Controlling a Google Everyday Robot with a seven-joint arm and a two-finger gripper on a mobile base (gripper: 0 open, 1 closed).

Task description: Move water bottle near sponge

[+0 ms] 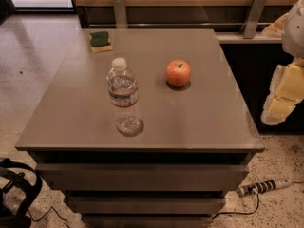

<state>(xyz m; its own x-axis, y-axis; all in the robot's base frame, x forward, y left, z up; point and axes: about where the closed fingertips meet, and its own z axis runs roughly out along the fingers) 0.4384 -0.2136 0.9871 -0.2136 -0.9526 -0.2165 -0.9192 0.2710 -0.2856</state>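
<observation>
I log the water bottle [123,96] as clear with a white cap and a red-and-blue label band, and the sponge [100,41] as dark green over yellow. The apple [178,73] is red-orange, the table [204,122] plain grey, and the gripper [281,103] at the right edge pale yellow and white.

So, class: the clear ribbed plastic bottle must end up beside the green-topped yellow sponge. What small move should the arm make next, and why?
Probably bring the gripper leftward over the grey table toward the clear ribbed plastic water bottle. The gripper hangs beyond the table's right edge, touching nothing; the bottle stands upright near the front, apart from the green-topped yellow sponge at the far-left corner.
</observation>
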